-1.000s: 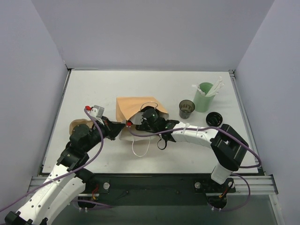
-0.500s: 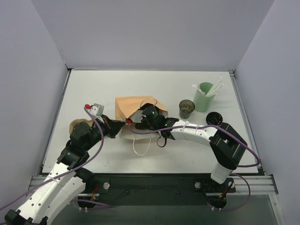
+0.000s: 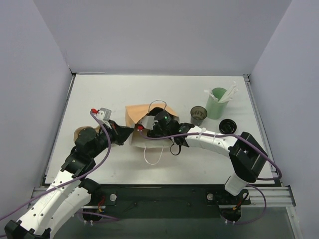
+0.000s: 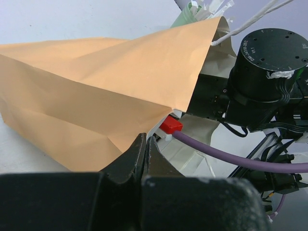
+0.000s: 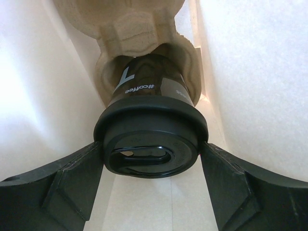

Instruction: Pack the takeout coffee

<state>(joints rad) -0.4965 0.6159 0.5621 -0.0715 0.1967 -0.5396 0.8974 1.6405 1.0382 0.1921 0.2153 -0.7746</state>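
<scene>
Seating the takeout coffee (image 5: pixel 153 91) in its socket looks like the step in hand. Doing it well means pushing the cup straight along its own axis until it sits square in the moulded pulp tray (image 5: pixel 139 24). The release should be small, because the bag's pale inner walls stand close on both sides and widely spread fingers could snag the paper. The arm should then back straight out through the mouth so the cup is not dragged along.

The tan paper bag (image 3: pixel 137 112) lies on its side on the white table (image 3: pixel 99 94), with its mouth facing right and its string handles looping toward the back and the near edge. The coffee is deep inside it, base tucked into the tray's cup well, black lid (image 5: pixel 150 144) facing the wrist camera.

The right gripper (image 5: pixel 150 148) reaches into the bag. Its two dark fingers (image 5: pixel 72 178) are spread just as wide as the lid, one at each side of the rim, and are opening to let go of the lid.

The left gripper (image 4: pixel 145 149) sits at the bag's mouth with its jaws pressed together. It appears to pinch the left edge of the bag's rim, holding the mouth open for the other arm, though the paper between the tips is hard to make out.
</scene>
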